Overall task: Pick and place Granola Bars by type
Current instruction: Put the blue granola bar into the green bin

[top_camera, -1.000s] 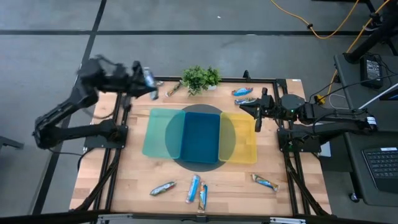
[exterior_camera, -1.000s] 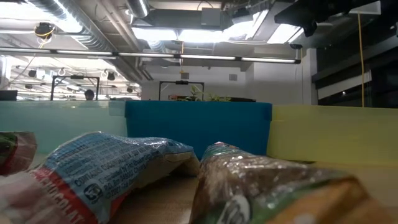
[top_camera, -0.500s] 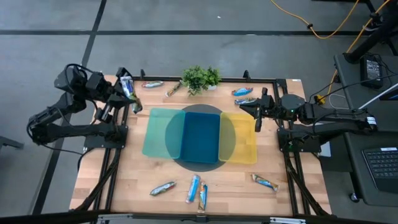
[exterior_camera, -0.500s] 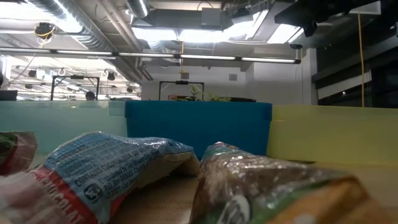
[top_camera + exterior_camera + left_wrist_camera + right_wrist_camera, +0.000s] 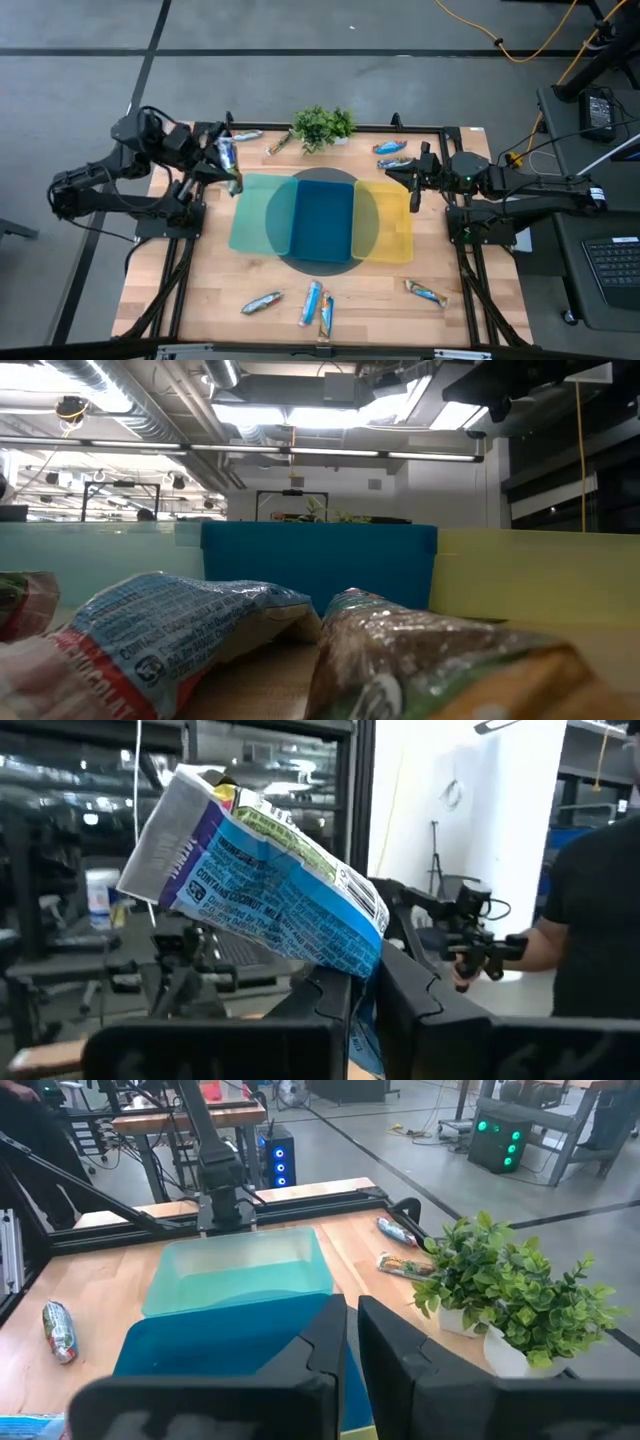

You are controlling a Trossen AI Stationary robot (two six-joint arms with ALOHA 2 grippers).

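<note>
In the low view two granola bars (image 5: 190,640) fill the foreground, blurred and cut off by the frame. Behind the blue bin (image 5: 318,565), most of the plant (image 5: 312,510) is hidden.

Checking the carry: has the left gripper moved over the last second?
Yes. The left gripper, shut on a bar, moved level toward the teal bin.

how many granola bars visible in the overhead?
9. One in the left hand; two at the far edge left of the plant; two far right; four near edge. Bins may hide more.
</note>
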